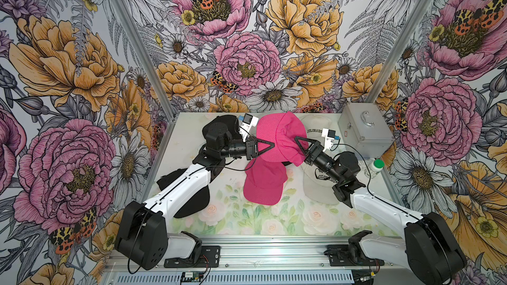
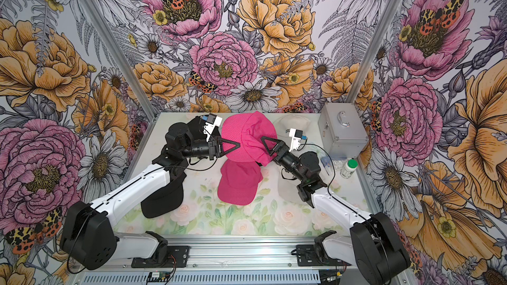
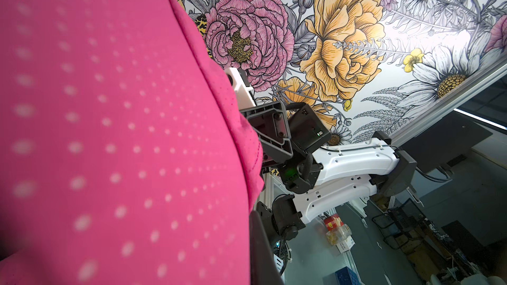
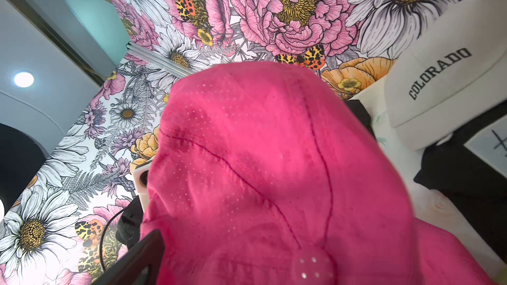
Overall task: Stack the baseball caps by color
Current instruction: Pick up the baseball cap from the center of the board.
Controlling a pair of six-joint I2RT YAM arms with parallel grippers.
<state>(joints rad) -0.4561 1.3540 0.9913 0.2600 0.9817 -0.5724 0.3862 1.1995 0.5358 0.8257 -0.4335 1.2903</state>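
A hot pink baseball cap [image 1: 277, 138] [image 2: 247, 138] hangs above the middle of the table between my two grippers. My left gripper [image 1: 270, 145] [image 2: 238, 143] is shut on its left edge; its fabric fills the left half of the left wrist view [image 3: 123, 132]. My right gripper [image 1: 297, 141] [image 2: 264, 140] is open at the cap's right side. Pink fabric [image 4: 274, 174] drapes over its jaws, and only one finger [image 4: 142, 256] shows. A second pink cap [image 1: 264, 185] lies flat just in front. Cream COLORADO caps [image 1: 321, 187] lie at the back right [image 1: 312, 127] [image 4: 444, 78] and under my right arm. Black caps lie at the back left [image 1: 222, 124] and under my left arm [image 1: 189, 201].
A silver metal case [image 1: 362, 130] [image 2: 343, 130] stands at the back right corner. A white bottle with a green lid [image 1: 375, 168] [image 2: 349, 168] stands in front of it by the right edge. Flowered walls close in the table [image 1: 247, 223] on three sides.
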